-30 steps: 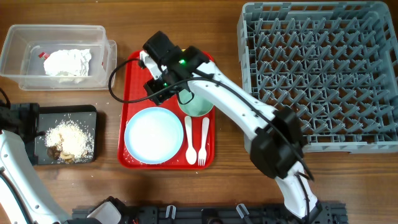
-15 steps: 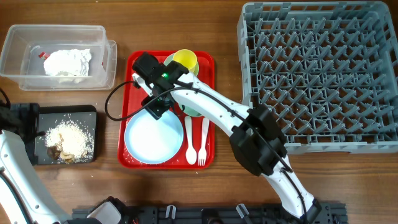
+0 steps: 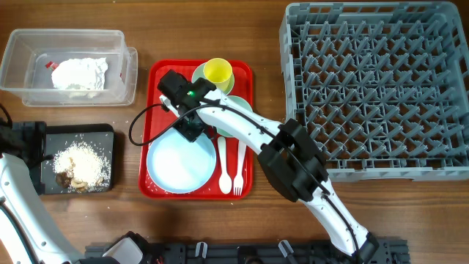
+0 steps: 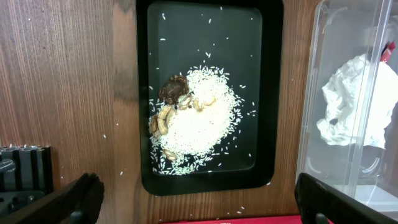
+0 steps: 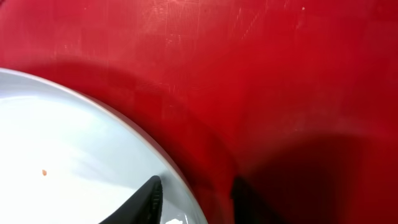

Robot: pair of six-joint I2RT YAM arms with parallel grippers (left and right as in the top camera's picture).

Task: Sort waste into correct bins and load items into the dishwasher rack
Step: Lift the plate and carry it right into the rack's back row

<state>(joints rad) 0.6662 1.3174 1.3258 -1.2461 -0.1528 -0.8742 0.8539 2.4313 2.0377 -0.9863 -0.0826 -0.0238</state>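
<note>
My right gripper (image 3: 192, 130) is low over the red serving tray (image 3: 157, 92), at the back rim of the round white plate (image 3: 178, 163). In the right wrist view its jaws (image 5: 196, 191) are open and straddle the plate's rim (image 5: 62, 143), one finger over the plate and one over the tray. The white spoon (image 3: 223, 167) and fork (image 3: 239, 167) lie to the right of the plate. The yellow cup (image 3: 218, 72) stands at the tray's back. A mint green bowl (image 3: 242, 111) is partly hidden under the arm. My left gripper (image 4: 202, 208) is open above the black tray (image 4: 267, 93).
The grey dishwasher rack (image 3: 377, 88) fills the right side. The clear box (image 3: 22, 55) at the back left holds the white napkin (image 3: 79, 73) and the red-and-white wrapper (image 3: 50, 64). The black tray (image 3: 102, 136) holds brown scraps and rice crumbs (image 3: 77, 165).
My right gripper has come almost straight down to the plate's rim. The yellow cup is uncovered now. The left arm has not moved.
</note>
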